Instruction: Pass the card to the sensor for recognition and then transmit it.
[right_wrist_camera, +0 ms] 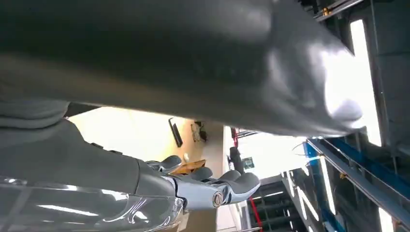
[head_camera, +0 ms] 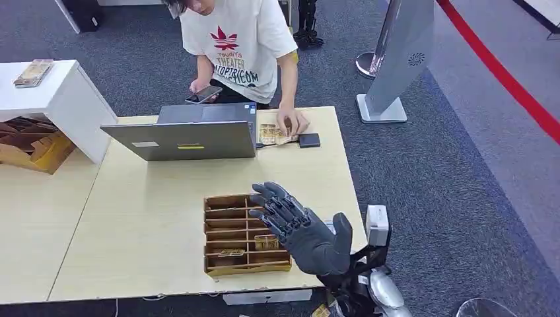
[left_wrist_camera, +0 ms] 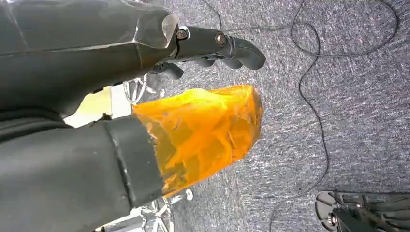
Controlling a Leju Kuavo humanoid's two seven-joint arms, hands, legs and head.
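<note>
My right hand (head_camera: pixel 300 228) hovers tilted upward over the right side of the wooden card tray (head_camera: pixel 228 211), fingers spread and nothing in it. Cards (head_camera: pixel 266 242) lie in the tray's near slots. The black sensor (head_camera: pixel 309 140) lies at the table's far edge, well beyond the hand. In the right wrist view the fingers (right_wrist_camera: pixel 227 186) reach out straight, with the sensor (right_wrist_camera: pixel 175 131) small and far off on the table. My left hand (left_wrist_camera: pixel 217 46) hangs beside my body over the carpet, fingers loosely apart and holding nothing.
A person crouches behind the table (head_camera: pixel 152 218), one hand (head_camera: pixel 290 122) on loose cards (head_camera: pixel 269 134) beside the sensor, the other holding a phone (head_camera: pixel 203 94). An open laptop (head_camera: pixel 188 135) stands left of them. A white cabinet (head_camera: pixel 53 99) is at far left, a sign stand (head_camera: pixel 396 59) at right.
</note>
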